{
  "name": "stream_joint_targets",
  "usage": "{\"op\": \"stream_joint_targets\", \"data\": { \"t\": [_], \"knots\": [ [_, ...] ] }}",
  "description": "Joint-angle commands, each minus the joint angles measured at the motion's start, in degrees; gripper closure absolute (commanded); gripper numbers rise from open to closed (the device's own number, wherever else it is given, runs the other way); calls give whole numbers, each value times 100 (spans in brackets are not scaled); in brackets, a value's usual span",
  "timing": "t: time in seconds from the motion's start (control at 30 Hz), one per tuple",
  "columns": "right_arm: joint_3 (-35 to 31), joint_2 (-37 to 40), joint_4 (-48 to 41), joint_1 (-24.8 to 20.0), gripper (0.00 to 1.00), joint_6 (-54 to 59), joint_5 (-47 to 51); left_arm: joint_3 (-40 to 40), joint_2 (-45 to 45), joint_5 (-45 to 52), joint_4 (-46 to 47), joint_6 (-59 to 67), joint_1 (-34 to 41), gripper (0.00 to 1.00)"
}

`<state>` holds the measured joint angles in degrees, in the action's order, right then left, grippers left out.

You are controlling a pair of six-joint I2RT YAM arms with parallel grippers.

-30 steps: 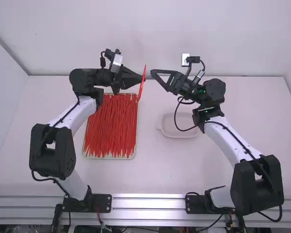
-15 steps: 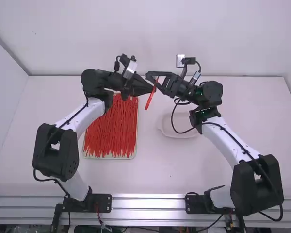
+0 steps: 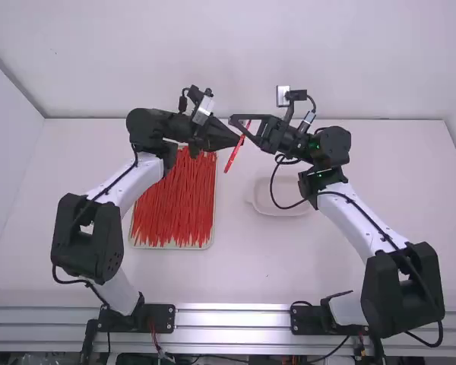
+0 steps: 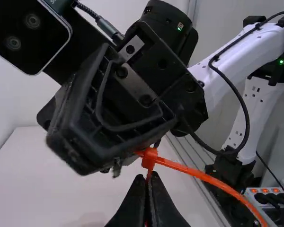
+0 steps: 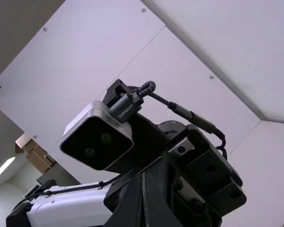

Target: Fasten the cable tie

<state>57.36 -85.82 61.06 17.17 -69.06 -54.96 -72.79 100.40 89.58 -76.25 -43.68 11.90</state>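
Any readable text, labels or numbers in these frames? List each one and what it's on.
Plug on the left arm's camera: one short printed word, a maker's mark, not quoted here.
Camera on the right arm: a few letters at its edge, cut off by the frame, unreadable.
No print on the cable tie, tray or table.

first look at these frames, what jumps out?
The left gripper and right gripper meet tip to tip in mid-air at far centre, with a single red cable tie pinched in the left one and dangling down. Nearer the camera, a tray packed with red ties lies left of a white dish.
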Motion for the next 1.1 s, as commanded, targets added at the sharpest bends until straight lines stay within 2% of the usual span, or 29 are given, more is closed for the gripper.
{"op": "stream_joint_targets", "data": {
  "t": [0.0,0.43,0.83,1.07],
  "knots": [
    [74,-2,24,-85,100,9,-129,9,-96,15,-48,63,-33,98],
    [74,-2,181,-164,100,310,-424,57,-96,15,87,63,-33,98],
    [74,-2,219,-693,100,439,-374,431,-96,-48,76,63,-31,98],
    [76,0,332,-833,100,437,-330,568,-96,-46,81,68,-31,98]
  ]
}}
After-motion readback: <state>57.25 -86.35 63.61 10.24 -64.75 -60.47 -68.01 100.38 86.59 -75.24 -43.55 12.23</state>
